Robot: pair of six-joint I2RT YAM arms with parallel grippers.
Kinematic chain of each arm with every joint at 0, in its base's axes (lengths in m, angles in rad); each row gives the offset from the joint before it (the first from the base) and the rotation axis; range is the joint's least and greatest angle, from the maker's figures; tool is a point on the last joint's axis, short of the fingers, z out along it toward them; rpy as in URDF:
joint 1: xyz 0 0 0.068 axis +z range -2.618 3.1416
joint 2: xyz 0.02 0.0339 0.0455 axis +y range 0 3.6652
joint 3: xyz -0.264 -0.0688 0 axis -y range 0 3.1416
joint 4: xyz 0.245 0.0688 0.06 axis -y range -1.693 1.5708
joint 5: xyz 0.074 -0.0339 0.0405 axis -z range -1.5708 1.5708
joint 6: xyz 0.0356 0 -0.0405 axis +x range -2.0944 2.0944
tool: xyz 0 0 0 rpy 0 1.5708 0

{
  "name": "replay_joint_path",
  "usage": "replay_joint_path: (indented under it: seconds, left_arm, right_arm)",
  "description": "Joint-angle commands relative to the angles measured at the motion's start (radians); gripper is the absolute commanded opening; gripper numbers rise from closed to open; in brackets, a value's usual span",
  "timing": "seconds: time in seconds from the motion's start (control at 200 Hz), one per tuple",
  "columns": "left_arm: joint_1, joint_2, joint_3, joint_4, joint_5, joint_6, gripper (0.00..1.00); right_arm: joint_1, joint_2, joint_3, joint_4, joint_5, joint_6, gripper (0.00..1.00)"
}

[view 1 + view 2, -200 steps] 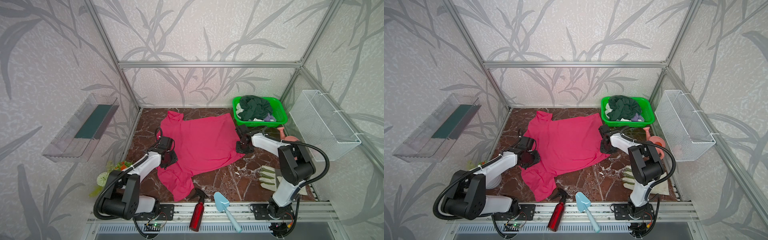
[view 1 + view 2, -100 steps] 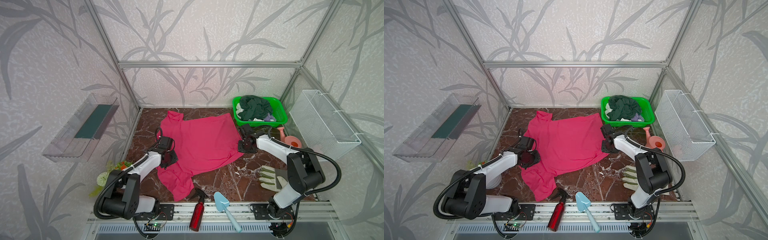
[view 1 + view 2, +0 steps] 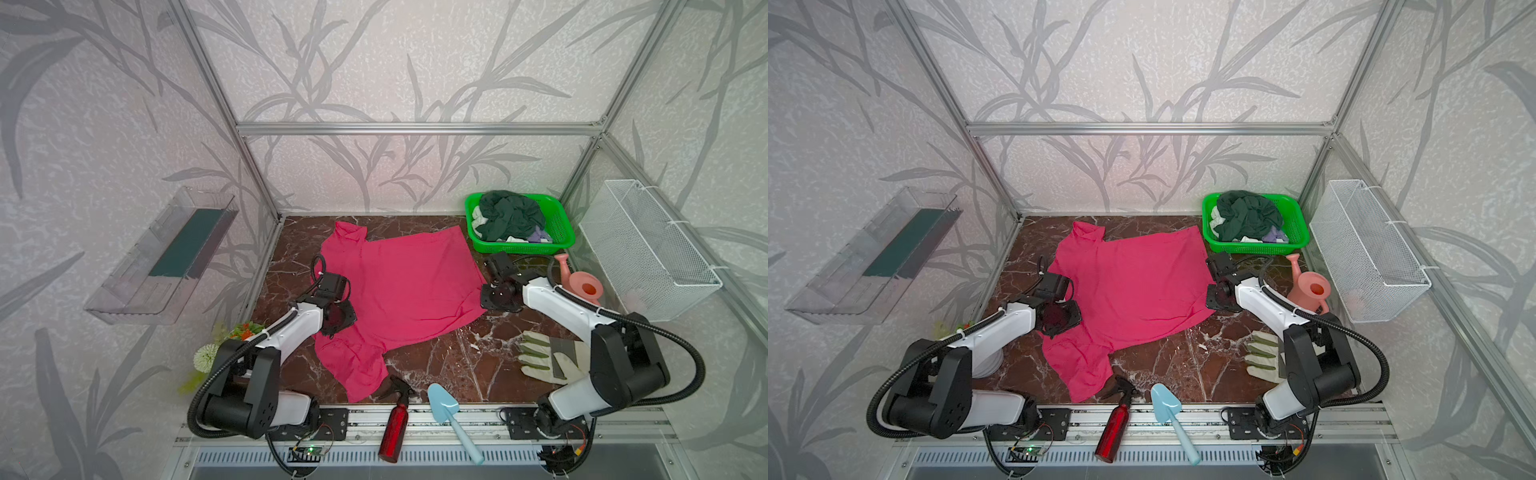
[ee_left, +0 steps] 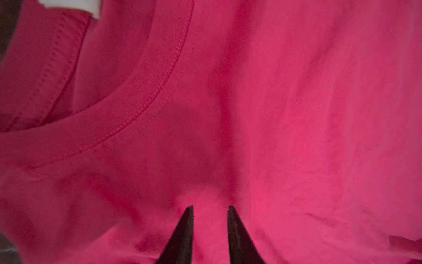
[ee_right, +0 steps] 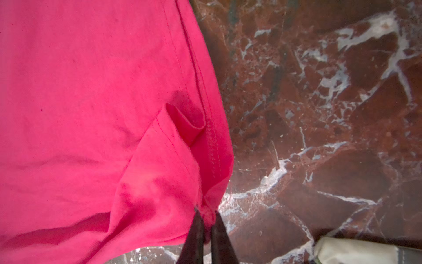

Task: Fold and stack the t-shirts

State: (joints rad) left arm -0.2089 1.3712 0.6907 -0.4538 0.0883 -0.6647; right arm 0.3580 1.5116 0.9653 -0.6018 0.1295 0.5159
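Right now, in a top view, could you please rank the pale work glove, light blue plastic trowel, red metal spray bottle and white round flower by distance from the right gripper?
From the right gripper, nearest first:
1. pale work glove, right side.
2. light blue trowel, front edge, centre.
3. red spray bottle, left of the trowel.
4. white flower, far left.

Pink tee spread flat; green tee crumpled
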Motion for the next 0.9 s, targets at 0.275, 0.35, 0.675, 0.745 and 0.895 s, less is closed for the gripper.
replay_joint_path:
  seconds: [0.275, 0.35, 0.675, 0.745, 0.895]
  left_arm:
    - [-0.008, 0.016, -0.003, -0.034, -0.051, -0.007, 0.28]
    - [-0.008, 0.021, -0.005, -0.049, -0.081, -0.017, 0.27]
    - [-0.009, 0.035, -0.013, -0.057, -0.124, -0.067, 0.26]
    - [-0.009, 0.044, -0.005, -0.059, -0.116, -0.066, 0.26]
    - [-0.009, 0.064, -0.002, -0.061, -0.125, -0.068, 0.26]
  right_arm:
    - [-0.005, -0.113, -0.159, -0.012, 0.126, 0.13, 0.11]
    - [-0.007, -0.139, -0.186, -0.02, 0.159, 0.18, 0.12]
    - [-0.008, -0.362, -0.256, -0.068, 0.264, 0.237, 0.19]
    - [-0.008, -0.407, -0.274, -0.031, 0.251, 0.211, 0.24]
    - [-0.007, -0.467, -0.279, -0.038, 0.236, 0.199, 0.36]
